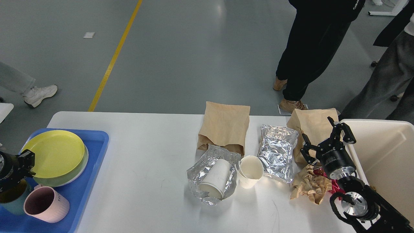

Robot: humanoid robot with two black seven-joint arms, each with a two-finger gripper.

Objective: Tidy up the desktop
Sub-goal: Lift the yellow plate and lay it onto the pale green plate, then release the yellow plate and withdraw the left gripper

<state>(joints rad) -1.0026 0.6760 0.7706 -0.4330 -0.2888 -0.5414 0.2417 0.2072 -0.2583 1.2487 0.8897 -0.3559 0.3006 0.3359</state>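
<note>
The white desktop (145, 155) carries litter at its middle and right: two brown paper bags (224, 124) (312, 121), a flat foil pouch (278, 152), a crumpled foil pouch (197, 176) with a paper cup (216, 178) lying in it, an upright paper cup (250, 171) and crumpled brown paper (309, 186). My left gripper (27, 163) is at the rim of a yellow plate (55, 152), which is just above a green plate (79, 170); it looks shut on that rim. My right gripper (318, 132) is open and empty above the right bag.
A blue tray (93, 168) at the left edge holds the green plate, a pink mug (45, 204) and a teal mug (11, 197). A cream bin (385, 152) stands at the right edge beside my right arm. People (310, 48) stand beyond the far edge.
</note>
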